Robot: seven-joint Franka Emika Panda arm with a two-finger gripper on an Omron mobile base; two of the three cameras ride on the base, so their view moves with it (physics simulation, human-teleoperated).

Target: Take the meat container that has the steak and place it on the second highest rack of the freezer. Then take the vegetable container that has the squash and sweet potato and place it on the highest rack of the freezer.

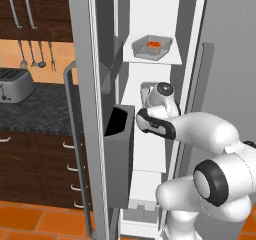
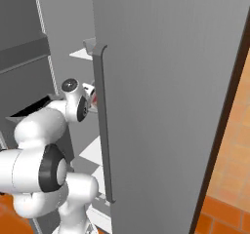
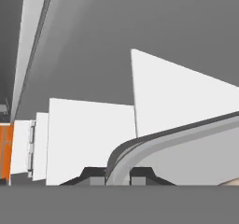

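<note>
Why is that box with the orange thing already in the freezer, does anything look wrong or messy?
Nothing looks spilled or broken. The container with the steak sits flat on a white freezer shelf. The gripper is shut on the rim of another container, carrying it among the shelves.

The freezer (image 1: 90, 84) is showing plain grey on its door, white gleaming from its interior and shelves. Up on a white shelf, a pale grey container (image 1: 151, 47) is glowing bright orange-red in its middle. A dark-grey door bin (image 1: 120, 154) is hanging below. The arm (image 1: 210, 149) is shining white with dark joints. Beyond, the dark brown cabinets (image 1: 45, 164) are carrying silver handles, the counter (image 1: 45, 115) is looking speckled dark grey, the toaster (image 1: 15, 85) silver-grey, the floor tiles (image 1: 35, 219) terracotta orange.
</note>
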